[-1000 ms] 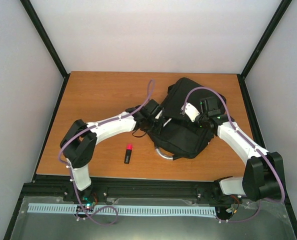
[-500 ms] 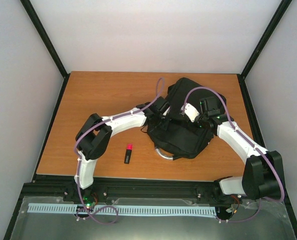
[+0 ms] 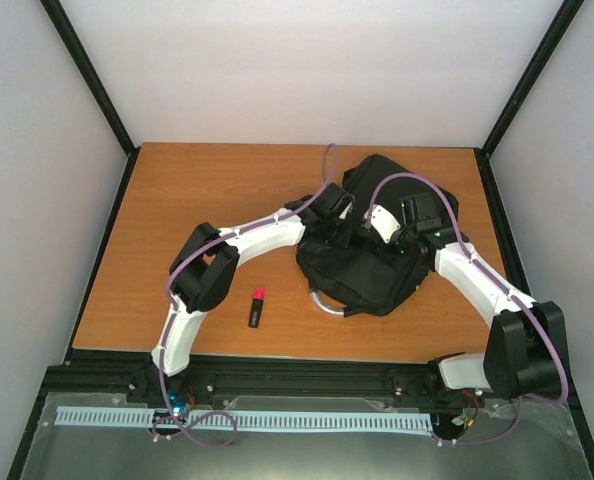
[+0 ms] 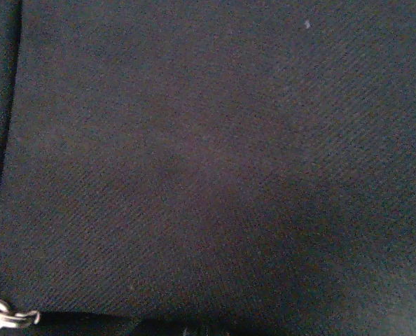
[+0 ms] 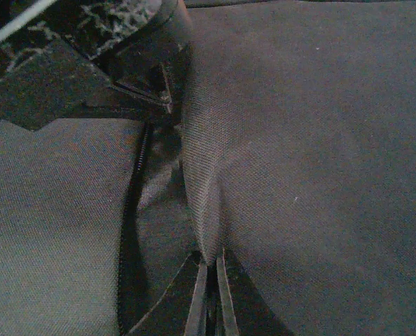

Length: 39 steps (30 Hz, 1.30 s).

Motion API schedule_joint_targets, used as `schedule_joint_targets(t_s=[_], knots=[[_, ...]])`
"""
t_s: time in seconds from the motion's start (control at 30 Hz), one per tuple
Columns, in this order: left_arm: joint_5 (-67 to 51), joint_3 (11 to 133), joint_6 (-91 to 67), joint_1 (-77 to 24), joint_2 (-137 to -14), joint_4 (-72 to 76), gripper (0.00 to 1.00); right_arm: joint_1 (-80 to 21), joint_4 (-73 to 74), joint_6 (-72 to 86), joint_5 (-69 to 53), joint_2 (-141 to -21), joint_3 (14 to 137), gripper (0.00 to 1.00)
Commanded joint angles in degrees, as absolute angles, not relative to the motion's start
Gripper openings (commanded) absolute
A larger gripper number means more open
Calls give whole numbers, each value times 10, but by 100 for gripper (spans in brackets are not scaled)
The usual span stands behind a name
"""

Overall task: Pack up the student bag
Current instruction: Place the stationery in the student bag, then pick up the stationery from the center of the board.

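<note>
The bag (image 3: pixel 362 278) lies right of centre on the table (image 3: pixel 197 190), black coarse-woven fabric, rounded and slack. Within the last second the left gripper (image 3: pixel 339 225) has swung from the bag's left edge onto its top. Its camera sees only weave, so I cannot tell its grip. The right gripper (image 5: pixel 209 278) pinches a raised fold beside a zip, probably to open the bag. The marker (image 3: pixel 256 307) lies outside.

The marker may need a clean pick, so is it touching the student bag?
Apart. The top external view shows the marker lying alone, with a strip of bare table between it and the student bag.
</note>
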<state>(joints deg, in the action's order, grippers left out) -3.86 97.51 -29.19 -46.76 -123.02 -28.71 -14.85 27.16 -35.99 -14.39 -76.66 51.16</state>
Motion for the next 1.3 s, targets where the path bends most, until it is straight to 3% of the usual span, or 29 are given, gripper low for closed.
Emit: schedule_joint_targets(t_s=[0.0, 0.17, 0.27, 0.43, 0.53, 0.77, 1.03, 1.27], knots=[[-58, 999, -307, -469, -1240, -219, 1, -147, 284, -361, -160, -762, 513, 3], [-67, 921, -312, -471, -1150, -214, 3, -144, 284, -362, -163, -761, 514, 3], [-52, 885, -301, -470, -1100, -246, 10, -144, 284, -363, -164, -761, 513, 3], [-42, 842, -281, -470, -1049, -342, 40, -144, 285, -364, -164, -762, 513, 3], [13, 795, -283, -470, -1015, -381, 47, -143, 284, -363, -165, -760, 514, 3], [76, 661, -347, -445, -931, -467, 75, -143, 286, -363, -171, -763, 515, 3], [66, 573, -391, -434, -894, -527, 75, -143, 289, -364, -173, -766, 517, 3], [39, 536, -387, -434, -891, -529, 65, -144, 289, -363, -171, -767, 517, 3]])
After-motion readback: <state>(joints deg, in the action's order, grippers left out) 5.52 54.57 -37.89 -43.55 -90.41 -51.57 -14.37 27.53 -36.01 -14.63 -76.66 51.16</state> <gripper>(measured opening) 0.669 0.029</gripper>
